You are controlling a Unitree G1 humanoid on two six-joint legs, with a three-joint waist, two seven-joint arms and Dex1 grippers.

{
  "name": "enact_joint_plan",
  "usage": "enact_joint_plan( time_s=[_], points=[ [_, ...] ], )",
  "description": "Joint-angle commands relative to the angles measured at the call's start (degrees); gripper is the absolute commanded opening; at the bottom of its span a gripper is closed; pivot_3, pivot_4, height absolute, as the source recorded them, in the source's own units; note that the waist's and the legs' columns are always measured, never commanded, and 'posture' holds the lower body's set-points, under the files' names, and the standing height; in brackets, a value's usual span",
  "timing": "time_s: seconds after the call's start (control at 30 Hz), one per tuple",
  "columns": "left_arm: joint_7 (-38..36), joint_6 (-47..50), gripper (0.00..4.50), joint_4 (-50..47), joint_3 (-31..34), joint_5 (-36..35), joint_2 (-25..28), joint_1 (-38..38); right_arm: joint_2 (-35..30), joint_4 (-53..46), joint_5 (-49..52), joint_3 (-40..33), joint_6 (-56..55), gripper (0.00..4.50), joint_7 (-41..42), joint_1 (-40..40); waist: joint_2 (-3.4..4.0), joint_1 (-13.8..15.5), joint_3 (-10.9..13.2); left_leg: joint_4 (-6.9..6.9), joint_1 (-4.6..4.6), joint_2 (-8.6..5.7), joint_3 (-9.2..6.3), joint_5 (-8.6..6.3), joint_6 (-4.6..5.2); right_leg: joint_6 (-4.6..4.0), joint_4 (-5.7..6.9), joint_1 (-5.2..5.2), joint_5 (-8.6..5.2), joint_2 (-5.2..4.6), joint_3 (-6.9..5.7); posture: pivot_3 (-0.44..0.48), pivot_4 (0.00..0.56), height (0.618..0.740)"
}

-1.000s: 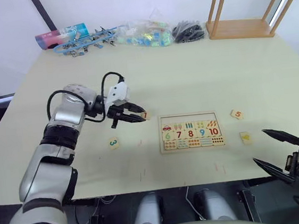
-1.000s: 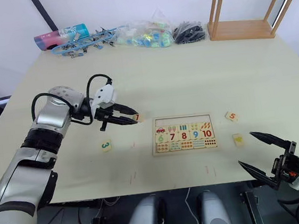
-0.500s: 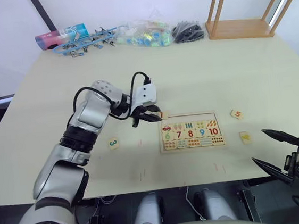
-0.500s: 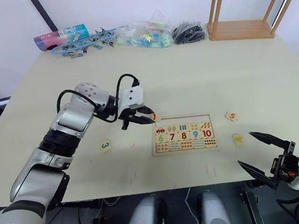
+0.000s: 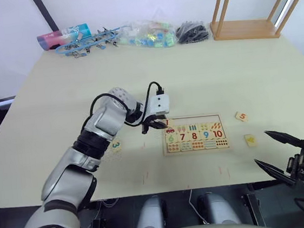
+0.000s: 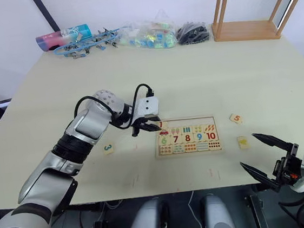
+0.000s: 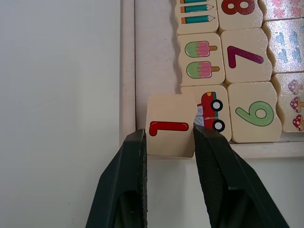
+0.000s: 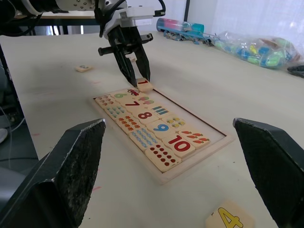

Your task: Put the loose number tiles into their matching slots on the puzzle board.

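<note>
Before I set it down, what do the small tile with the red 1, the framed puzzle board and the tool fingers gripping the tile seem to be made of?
The small pale square tile with a red 1 looks like smooth unvarnished light wood with a printed digit. The flat pale framed puzzle board appears to be the same matte light wood, probably plywood. The left tool's black fingers look like hard matte plastic, possibly rubber-faced; that is unclear.

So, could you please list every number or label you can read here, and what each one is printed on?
"1": tile held in the left gripper
"6" "7" "8" "9" "10": puzzle board
"3": loose tile
"5": loose tile
"4": loose tile
Tube label: unreadable.
</note>
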Motion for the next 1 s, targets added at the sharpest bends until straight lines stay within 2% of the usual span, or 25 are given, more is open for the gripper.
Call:
enact_joint_plan(
  time_s=[0.03, 1.0],
  points=[
    [0.7, 0.5, 0.93, -0.8, 0.1, 1.0, -0.9, -2.2, 0.1, -1.4, 0.2, -0.4, -1.1, 4.50, -0.3, 0.3, 0.00, 0.0, 0.0, 0.00, 0.00, 0.00, 0.00, 0.00, 0.00, 0.00, 0.00, 0.00, 0.00, 0.00, 0.00, 0.000, 0.150, 0.737],
    [0.4, 0.5, 0.93, 0.8, -1.4, 4.6, -2.5, -3.9, 0.6, -1.5, 0.0, -0.3, -2.3, 4.50, -1.0, 0.7, 0.00, 0.0, 0.0, 0.00, 0.00, 0.00, 0.00, 0.00, 0.00, 0.00, 0.00, 0.00, 0.00, 0.01, 0.01, 0.000, 0.150, 0.737]
  ],
)
